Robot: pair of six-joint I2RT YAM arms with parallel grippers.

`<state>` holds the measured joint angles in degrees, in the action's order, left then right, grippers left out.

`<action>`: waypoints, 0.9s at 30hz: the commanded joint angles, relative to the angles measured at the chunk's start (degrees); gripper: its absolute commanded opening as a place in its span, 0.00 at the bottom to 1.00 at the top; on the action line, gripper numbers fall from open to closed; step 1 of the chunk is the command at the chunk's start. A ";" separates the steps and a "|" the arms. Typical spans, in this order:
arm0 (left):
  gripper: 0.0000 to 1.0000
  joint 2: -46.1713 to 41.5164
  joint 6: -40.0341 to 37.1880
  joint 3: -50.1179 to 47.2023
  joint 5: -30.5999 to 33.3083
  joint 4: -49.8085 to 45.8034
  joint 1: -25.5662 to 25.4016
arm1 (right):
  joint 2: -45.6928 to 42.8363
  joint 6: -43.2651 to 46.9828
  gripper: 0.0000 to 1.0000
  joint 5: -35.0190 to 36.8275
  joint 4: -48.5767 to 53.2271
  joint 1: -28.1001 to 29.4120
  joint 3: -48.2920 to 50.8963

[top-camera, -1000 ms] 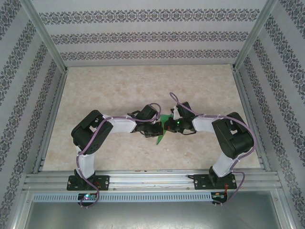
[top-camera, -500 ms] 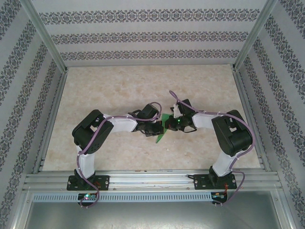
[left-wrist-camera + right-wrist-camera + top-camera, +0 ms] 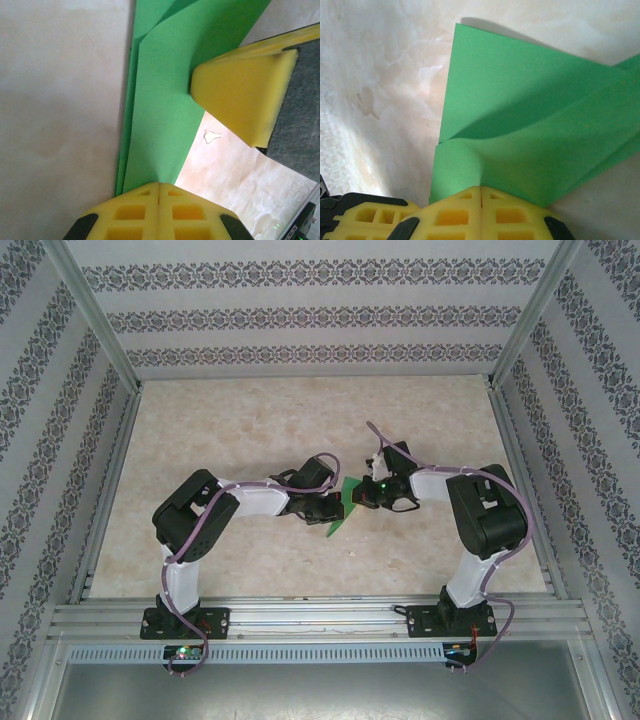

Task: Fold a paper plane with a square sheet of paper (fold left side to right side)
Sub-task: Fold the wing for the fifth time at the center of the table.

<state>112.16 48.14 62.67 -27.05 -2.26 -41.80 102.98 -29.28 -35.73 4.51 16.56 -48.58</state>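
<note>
The jaws of the left gripper are pressed together on the near end of the green paper. Those of the right gripper are likewise closed, pressing on top of it and sliding along it. The paper sits between the 2 grippers near the middle of the tabletop, already folded into several layers.

I judge the main risk to be the 2 grippers working against each other. If the arms draw apart or twist, this thin sheet could tear or slide out of the left grip. The right wrist view shows a soft buckle just above its jaws, and pressing that flat could set a stray crease. The left wrist view shows layer edges stepped along the left side, so a fold made now may lock in that offset.

From above, the paper reads as a narrow pointed sliver, and I cannot tell whether it is lifted. The left wrist view adds what looks like 1 of the right gripper's fingers touching the sheet.
</note>
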 commanded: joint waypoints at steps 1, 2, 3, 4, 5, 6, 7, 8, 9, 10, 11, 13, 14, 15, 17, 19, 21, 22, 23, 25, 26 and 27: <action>0.00 4.01 -1.42 -2.80 3.75 -11.73 -0.66 | 2.47 2.54 0.00 8.05 -0.63 -3.68 -1.98; 0.00 4.03 -1.42 -2.69 3.76 -11.71 -0.65 | 2.72 2.64 0.00 7.80 -0.51 -4.13 -2.41; 0.00 4.03 -1.40 -2.69 3.76 -11.73 -0.68 | 2.97 2.69 0.00 7.61 -0.39 -4.47 -2.80; 0.00 4.03 -1.42 -2.68 3.76 -11.77 -0.70 | 3.05 2.77 0.00 7.52 -0.31 -4.80 -3.13; 0.00 4.03 -1.42 -2.68 3.72 -11.80 -0.72 | 3.18 2.90 0.00 7.43 -0.19 -5.07 -3.47; 0.00 4.04 -1.41 -2.65 3.70 -11.72 -0.68 | 3.23 2.91 0.00 7.34 -0.13 -5.37 -3.75; 0.00 4.10 -1.39 -2.71 3.74 -11.72 -0.66 | 3.31 2.88 0.00 7.34 -0.12 -5.67 -3.92; 0.00 4.12 -1.45 -2.66 3.64 -11.71 -0.66 | 3.52 2.99 0.00 7.18 -0.12 -5.90 -4.27; 0.00 4.16 -1.41 -2.71 3.66 -11.71 -0.67 | 3.71 3.00 0.00 7.07 -0.04 -6.13 -4.57; 0.00 4.21 -1.44 -2.65 3.67 -11.73 -0.65 | 3.94 3.09 0.00 7.07 0.06 -6.31 -4.88; 0.00 4.21 -1.47 -2.56 3.65 -11.77 -0.71 | 4.22 3.30 0.00 7.07 0.35 -6.55 -5.32; 0.00 4.22 -1.51 -2.63 3.66 -11.71 -0.72 | 4.88 3.61 0.00 7.33 0.82 -7.01 -6.20; 0.00 4.20 -1.54 -2.59 3.63 -11.72 -0.68 | 5.20 3.73 0.00 7.34 1.14 -7.38 -6.67; 0.00 4.21 -1.51 -2.66 3.64 -11.71 -0.66 | 5.46 3.87 0.00 7.41 1.40 -7.77 -7.17; 0.00 4.19 -1.40 -2.67 3.55 -11.71 -0.72 | 5.77 3.76 0.00 7.22 1.39 -8.52 -7.78; 0.00 4.21 -1.40 -2.72 3.58 -11.71 -0.69 | 6.11 3.52 0.00 7.06 1.49 -8.97 -8.60; 0.00 4.22 -1.46 -2.67 3.58 -11.63 -0.65 | 6.48 3.49 0.00 7.34 2.14 -9.18 -9.91; 0.00 4.21 -1.41 -2.65 3.57 -11.54 -0.65 | 6.66 3.37 0.00 7.34 2.25 -9.34 -10.34; 0.00 4.21 -1.45 -2.73 3.58 -11.47 -0.72 | 6.91 3.15 0.00 7.27 2.35 -9.54 -10.83; 0.00 4.16 -1.39 -2.84 3.47 -11.28 -0.66 | 7.50 2.58 0.00 6.84 2.30 -10.09 -11.58; 0.00 4.12 -1.46 -2.91 3.48 -11.27 -0.69 | 7.86 2.32 0.00 6.66 2.26 -10.26 -12.01; 0.00 4.12 -1.40 -2.93 3.49 -11.20 -0.66 | 8.12 2.01 0.00 6.48 2.30 -10.44 -12.39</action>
<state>112.46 48.12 63.00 -26.68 -1.91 -41.80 109.54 -27.05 -32.10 7.49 6.92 -59.27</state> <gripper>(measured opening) 0.057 0.057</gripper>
